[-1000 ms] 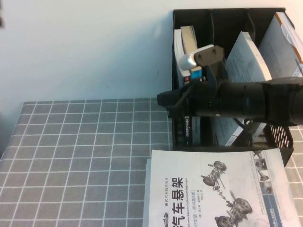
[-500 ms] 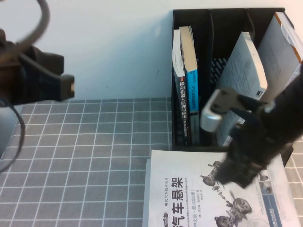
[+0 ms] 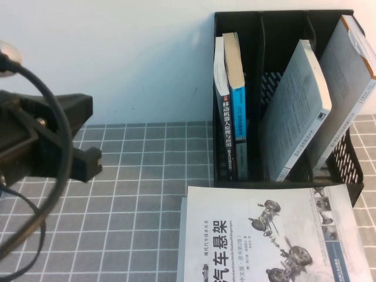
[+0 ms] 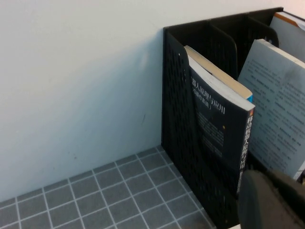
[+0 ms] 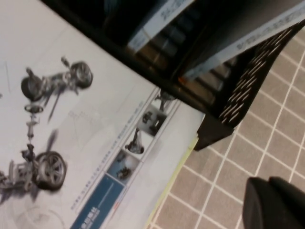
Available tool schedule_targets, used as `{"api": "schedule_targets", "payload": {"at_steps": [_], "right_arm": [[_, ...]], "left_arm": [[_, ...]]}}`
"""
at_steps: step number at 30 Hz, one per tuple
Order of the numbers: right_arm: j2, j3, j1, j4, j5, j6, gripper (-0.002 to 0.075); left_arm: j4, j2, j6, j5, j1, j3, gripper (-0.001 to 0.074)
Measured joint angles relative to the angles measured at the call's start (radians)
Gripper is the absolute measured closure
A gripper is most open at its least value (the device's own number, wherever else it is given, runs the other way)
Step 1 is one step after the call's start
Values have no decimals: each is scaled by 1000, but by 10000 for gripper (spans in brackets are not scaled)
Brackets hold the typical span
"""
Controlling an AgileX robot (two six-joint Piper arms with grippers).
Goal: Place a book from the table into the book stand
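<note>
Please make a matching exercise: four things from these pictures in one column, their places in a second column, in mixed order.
1. book
2. white book
3. left gripper
4. right gripper

A. flat on the table, before the book stand
B. upright in the stand's left compartment
C. left of the stand, above the table
D. near the stand's right front corner

Pairs: 1-B, 2-A, 3-C, 4-D.

Readable print on two books

The white book (image 3: pixel 273 235), lower right of the high view, reads "汽车悬架". The black-spined book (image 3: pixel 226 126), upper middle, bears white Chinese characters beginning "移动机器人".
</note>
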Motion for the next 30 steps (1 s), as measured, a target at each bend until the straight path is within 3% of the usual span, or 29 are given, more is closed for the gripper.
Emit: {"api": "schedule_targets", "payload": {"at_steps": [6,12,18,30], "right_arm": [[-329,298,0,-30,-227,62,729],[-604,535,0,-30,-292,69,729],[-772,595,0,24,-273,85,729],[-802,595,0,110,-150,98,729]], "left_arm": [[21,0,-23,-79,0,44,738],[23,0,-37,-107,0,71,738],[23,0,-48,-97,0,71,738],[23,0,-50,-62,0,71,738]]}}
